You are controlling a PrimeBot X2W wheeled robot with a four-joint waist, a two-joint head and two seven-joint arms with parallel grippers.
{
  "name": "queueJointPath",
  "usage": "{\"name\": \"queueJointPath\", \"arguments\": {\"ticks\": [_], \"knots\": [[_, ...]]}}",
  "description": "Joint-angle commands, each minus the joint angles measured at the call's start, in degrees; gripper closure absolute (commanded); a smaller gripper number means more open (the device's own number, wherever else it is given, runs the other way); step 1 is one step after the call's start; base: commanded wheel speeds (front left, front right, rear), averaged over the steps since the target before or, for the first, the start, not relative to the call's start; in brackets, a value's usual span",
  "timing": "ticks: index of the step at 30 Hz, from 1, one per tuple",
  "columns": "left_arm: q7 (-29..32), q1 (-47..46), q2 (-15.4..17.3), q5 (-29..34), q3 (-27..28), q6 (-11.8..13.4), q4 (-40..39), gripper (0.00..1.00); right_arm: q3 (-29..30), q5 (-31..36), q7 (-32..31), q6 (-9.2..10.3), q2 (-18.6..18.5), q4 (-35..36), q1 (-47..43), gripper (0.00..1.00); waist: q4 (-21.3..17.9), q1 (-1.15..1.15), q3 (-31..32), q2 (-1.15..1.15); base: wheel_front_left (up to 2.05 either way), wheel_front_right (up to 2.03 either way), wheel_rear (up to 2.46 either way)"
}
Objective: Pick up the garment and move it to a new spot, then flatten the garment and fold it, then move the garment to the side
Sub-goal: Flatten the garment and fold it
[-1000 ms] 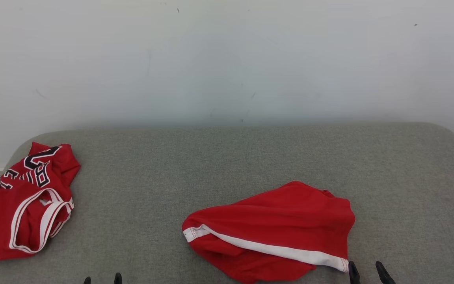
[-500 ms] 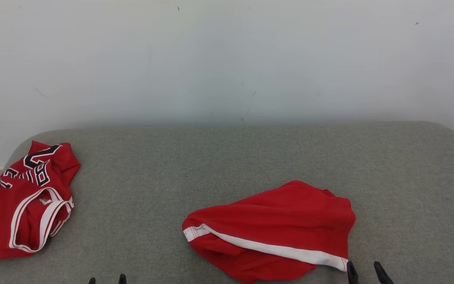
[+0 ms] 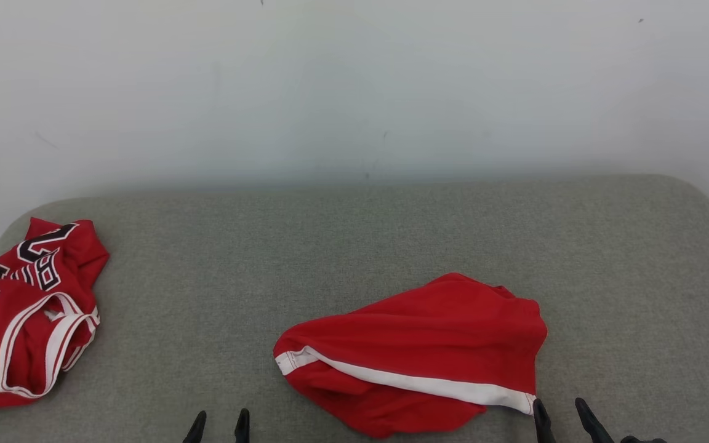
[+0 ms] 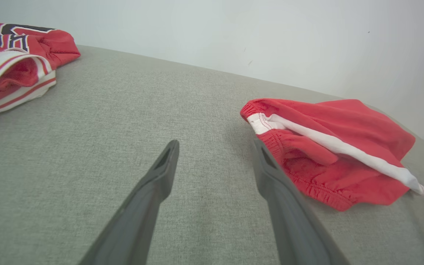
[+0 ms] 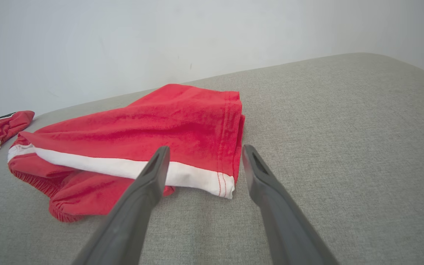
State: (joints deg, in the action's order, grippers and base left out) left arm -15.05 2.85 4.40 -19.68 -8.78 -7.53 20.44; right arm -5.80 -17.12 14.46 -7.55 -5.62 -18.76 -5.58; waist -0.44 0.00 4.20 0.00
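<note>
1. While both arms sit low at the near edge of the head view, the red shorts [image 3: 416,351] lie in a loose heap on the grey fabric-covered worktop [image 3: 268,246], a bit right of centre, nobody holding them.
2. Shorts have a white side stripe [image 3: 404,384] running along the near side. The elastic waistband end points to the robot's left and the hemmed leg opening to its right.
3. Left gripper [image 3: 221,418]: fingers spread wide, nothing between them but bare grey fabric. From the left wrist view [image 4: 215,145], its right finger [image 4: 271,173] sits just beside the waistband end of the shorts [image 4: 329,147]. Can't tell if it's actually touching.
4. Right gripper [image 3: 559,406]: fingers also spread, gripping nothing. In the right wrist view [image 5: 205,149], the hem corner where the stripe ends shows between the two tips, and the shorts [image 5: 142,136] stretch away to the left.
5. Over at the far left of the worktop there's a crumpled red jersey [image 3: 22,320] with black-and-white lettering and white trim, well apart from the shorts.
6. Plain white wall [image 3: 354,92] behind it all.
</note>
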Motion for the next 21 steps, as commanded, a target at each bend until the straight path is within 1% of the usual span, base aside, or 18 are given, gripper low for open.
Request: {"name": "queueJointPath", "arguments": {"ticks": [1, 6, 10, 15, 21], "knots": [[-0.2, -2.0, 0.5, -1.0, -1.2, 0.1, 1.5, 0.00, -0.4, -0.2, 0.0, 0.13, -0.4, 0.1, 0.9, 0.00, -0.9, 0.00, -0.9, 0.00, 0.00, 0.00, 0.00], [0.0, -8.3, 1.4, -5.8, -5.1, 0.1, 7.9, 0.00, -1.7, -0.4, -0.5, 0.13, -0.7, -0.2, 2.2, 0.00, -2.9, 0.00, -2.7, 0.00, 0.00, 0.00, 0.00], [0.2, -12.4, 1.8, -9.8, -6.7, 0.1, 11.7, 0.00, -3.0, -0.2, -1.6, 0.13, -0.8, -1.1, 3.7, 0.00, -4.6, 0.00, -4.3, 0.00, 0.00, 0.00, 0.00], [1.0, -16.4, 2.5, -14.9, -8.8, 0.1, 14.1, 0.00, -4.8, -0.5, -1.8, 0.13, -1.4, -2.3, 6.0, 0.00, -5.8, 0.00, -6.4, 0.00, 0.00, 0.00, 0.00], [2.2, -19.4, 3.9, -19.7, -12.3, 0.1, 15.3, 0.00, -5.7, -0.8, -1.2, 0.13, -1.5, -3.1, 7.8, 0.00, -5.9, 0.00, -7.9, 0.00, 0.00, 0.00, 0.00]]}}
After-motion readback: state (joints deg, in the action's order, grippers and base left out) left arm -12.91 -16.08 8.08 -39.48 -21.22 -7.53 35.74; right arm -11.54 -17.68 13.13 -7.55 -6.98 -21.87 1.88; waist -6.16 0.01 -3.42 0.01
